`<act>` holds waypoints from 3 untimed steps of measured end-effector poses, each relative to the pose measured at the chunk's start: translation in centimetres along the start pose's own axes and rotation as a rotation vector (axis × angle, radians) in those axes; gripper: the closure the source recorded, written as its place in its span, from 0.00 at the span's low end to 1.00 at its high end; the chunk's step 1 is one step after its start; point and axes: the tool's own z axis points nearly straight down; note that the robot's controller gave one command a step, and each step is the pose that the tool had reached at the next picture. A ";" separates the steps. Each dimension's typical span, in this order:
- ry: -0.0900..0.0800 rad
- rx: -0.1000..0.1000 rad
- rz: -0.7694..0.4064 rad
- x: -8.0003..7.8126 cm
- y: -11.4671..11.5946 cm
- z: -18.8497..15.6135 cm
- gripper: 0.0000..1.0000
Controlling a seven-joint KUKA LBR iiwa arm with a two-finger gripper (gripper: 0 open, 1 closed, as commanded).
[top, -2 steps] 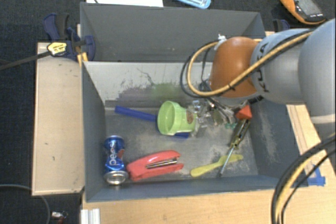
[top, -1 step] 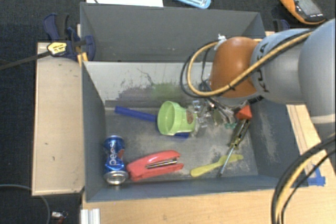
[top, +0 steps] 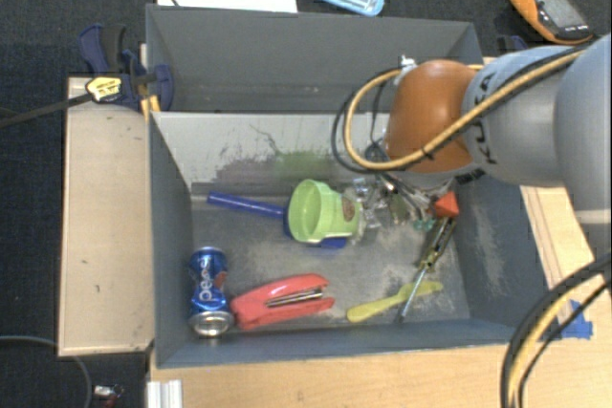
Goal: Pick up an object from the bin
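Claw [top: 371, 207] hangs low over the middle of the bin [top: 306, 62], under the orange cover [top: 426, 115] on the wrist. It is just beside the right end of a green cup [top: 316, 210], which lies on its side with its mouth turned left. Whether the claw is wide or narrow I cannot tell, since cables and metal parts crowd that spot. Nothing is plainly held.

The green cup looks like the likeliest pick, and it is an awkward one: round, probably light, and free to roll. A blue handle [top: 239, 203] runs out to its left and a bit of blue shows at its near side. The 2 may be stacked or may be 1 piece; I cannot tell which. To do this step well, I would pinch the cup's wall at the rim instead of spanning its whole body. I would then lift straight up, so the blue part is not dragged along.

Just right of the claw lie a thin dark tool [top: 432, 248] and a small orange-red piece [top: 445, 204], so any descent should stay clear of both. A yellow strip [top: 382, 307], a red stapler [top: 282, 299] and a blue can [top: 208, 291] lie along the near wall, well apart from the cup.
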 end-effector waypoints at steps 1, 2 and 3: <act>-0.003 0.000 -0.002 0.0 0.0 -1.4 1.00; -0.003 0.000 -0.003 -0.1 0.0 -3.4 1.00; -0.008 0.001 -0.004 -0.2 0.0 -4.7 1.00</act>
